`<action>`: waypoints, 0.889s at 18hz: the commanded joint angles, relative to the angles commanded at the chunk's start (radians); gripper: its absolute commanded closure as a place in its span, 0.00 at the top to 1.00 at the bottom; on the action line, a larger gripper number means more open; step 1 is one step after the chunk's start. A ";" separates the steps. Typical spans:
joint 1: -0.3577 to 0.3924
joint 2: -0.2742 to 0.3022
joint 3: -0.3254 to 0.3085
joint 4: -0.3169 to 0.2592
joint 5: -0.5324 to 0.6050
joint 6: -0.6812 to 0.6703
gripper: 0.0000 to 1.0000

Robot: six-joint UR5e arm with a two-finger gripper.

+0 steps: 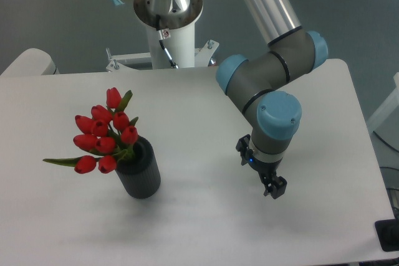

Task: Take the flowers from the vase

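Observation:
The flowers [103, 132] are a bunch of red closed tulip buds with green stems and narrow leaves. They stand in the vase [141, 172], a short dark ribbed cylinder on the left part of the white table [206, 228]. The bunch leans up and to the left, and one leaf sticks out far left. My gripper [275, 188] hangs well to the right of the vase, low over the table. It holds nothing. Its fingers are wide open, but the view does not show the gap clearly.
The arm's white base column [168, 29] stands at the table's back edge. The arm's grey links and blue joints [274, 79] reach over the right half of the table. The table's right edge [374, 166] is near the gripper.

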 joint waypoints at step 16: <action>0.005 -0.002 0.002 -0.002 -0.009 -0.006 1.00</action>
